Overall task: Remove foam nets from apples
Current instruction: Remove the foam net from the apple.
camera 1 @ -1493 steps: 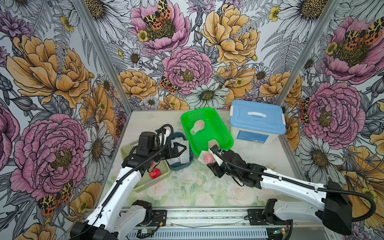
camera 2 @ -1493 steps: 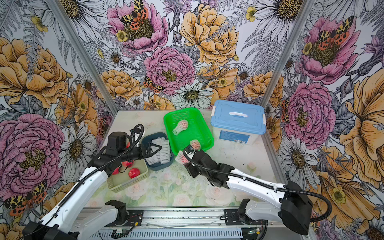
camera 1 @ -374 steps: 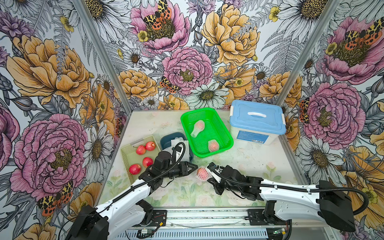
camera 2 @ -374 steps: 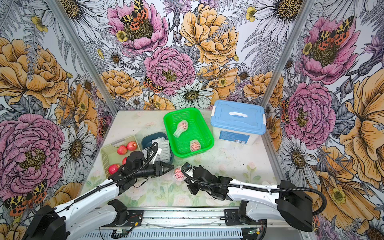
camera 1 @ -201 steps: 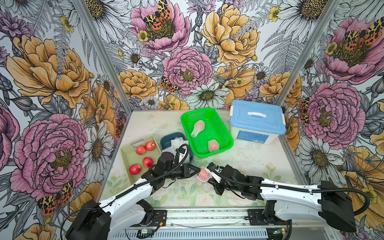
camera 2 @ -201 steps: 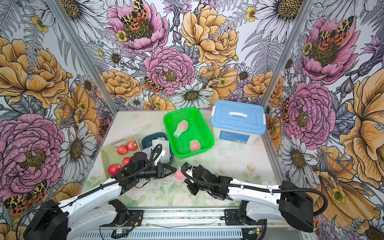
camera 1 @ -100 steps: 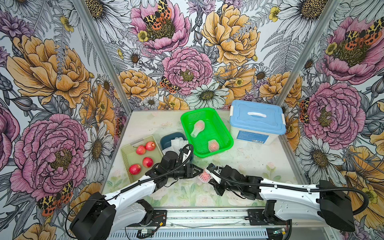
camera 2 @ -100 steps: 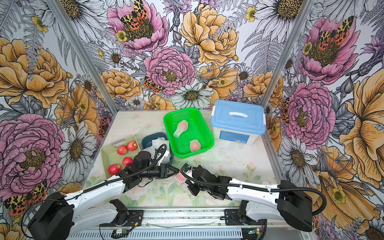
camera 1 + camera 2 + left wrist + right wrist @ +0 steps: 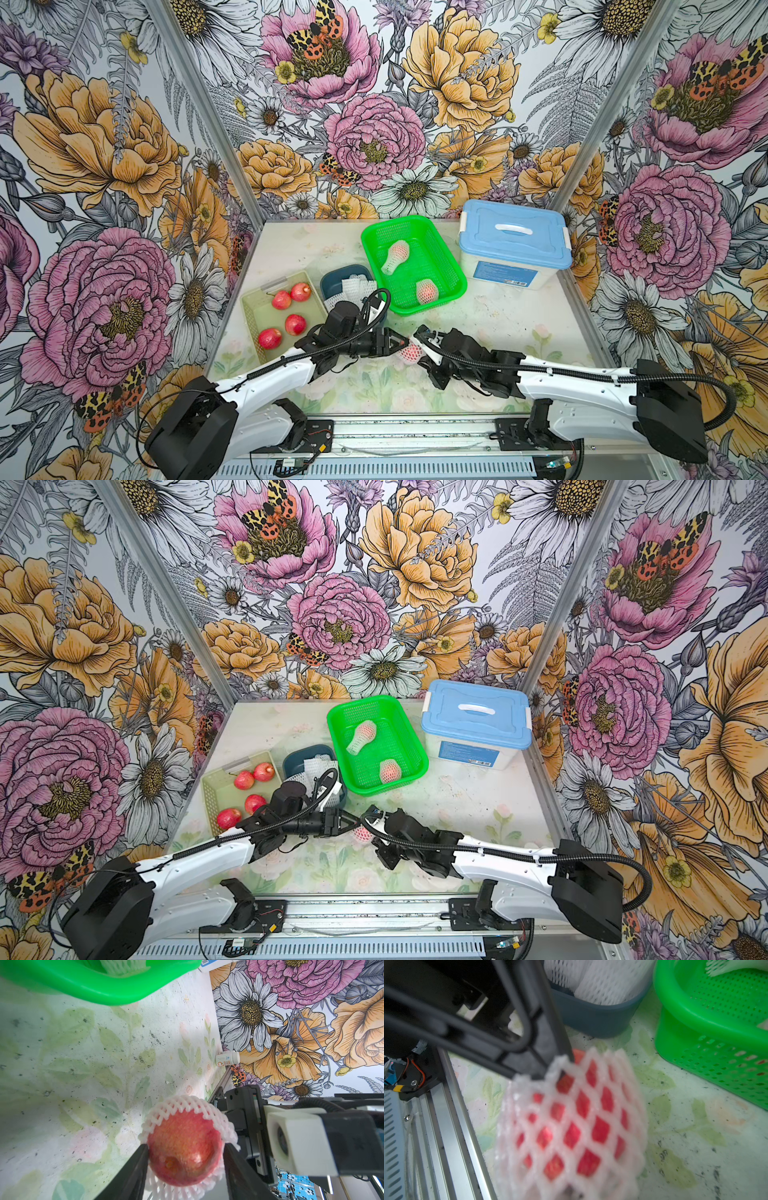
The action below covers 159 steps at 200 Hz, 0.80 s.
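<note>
Found apple (image 9: 180, 1159) at the front middle of the table (image 9: 498, 316), between the two grippers and near the front edge of the green basket (image 9: 432, 257). Saw it was lifted off the surface.

Noted foam net (image 9: 187, 1105) open at one end, with red skin bare there and mesh wrapped round the rest. Saw the diamond holes blurred but red-filled in the right wrist view.

Recorded left gripper (image 9: 185, 1148) at the bare end, jaws spread, one finger on each side of the apple. Saw the tips right against the skin and the net edge. Could not confirm any squeeze.

Recorded right gripper (image 9: 419, 338) at the opposite end, clenched on the foam net. Could not make out its fingertips in its own wrist view.

Counted two netted apples in the green basket, one toward the back (image 9: 397, 251) and one toward the front (image 9: 427, 291).

Logged empty foam nets (image 9: 353, 286) piled in the dark blue bin (image 9: 332, 278), just left of the basket.

Counted four bare apples (image 9: 281, 300) in the tan tray (image 9: 253, 303), left of the bin.

Noted blue-lidded box (image 9: 515, 232) at the back right, lid on.
</note>
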Motion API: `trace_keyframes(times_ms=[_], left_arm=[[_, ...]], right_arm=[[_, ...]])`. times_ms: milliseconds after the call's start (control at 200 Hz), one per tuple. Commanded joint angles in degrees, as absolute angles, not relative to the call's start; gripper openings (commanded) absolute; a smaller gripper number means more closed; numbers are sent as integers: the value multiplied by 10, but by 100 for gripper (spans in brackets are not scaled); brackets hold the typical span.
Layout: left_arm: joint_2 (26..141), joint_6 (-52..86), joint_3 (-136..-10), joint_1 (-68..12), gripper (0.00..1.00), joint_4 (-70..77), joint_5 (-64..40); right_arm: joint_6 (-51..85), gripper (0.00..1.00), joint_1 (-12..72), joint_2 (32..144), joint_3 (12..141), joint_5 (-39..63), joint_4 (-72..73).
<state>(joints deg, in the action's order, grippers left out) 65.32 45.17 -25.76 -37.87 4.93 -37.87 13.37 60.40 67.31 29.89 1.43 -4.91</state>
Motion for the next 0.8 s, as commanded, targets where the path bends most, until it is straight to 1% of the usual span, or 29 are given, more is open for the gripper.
trace_keyframes(times_ms=[0, 130, 415, 475, 591, 791], left_arm=[[660, 442, -275, -402, 65, 56, -430], [662, 441, -278, -405, 69, 56, -432], [661, 438, -285, -404, 70, 52, -436], [660, 436, -287, -404, 69, 51, -434], [656, 427, -295, -404, 61, 37, -430], [632, 419, -295, -382, 59, 19, -420]], right_arm=[[124, 0, 600, 679, 341, 18, 32], [124, 0, 599, 685, 344, 22, 44], [120, 0, 599, 699, 353, 23, 61], [118, 0, 598, 705, 358, 23, 62], [117, 0, 598, 711, 360, 27, 62], [121, 0, 594, 702, 347, 25, 62]])
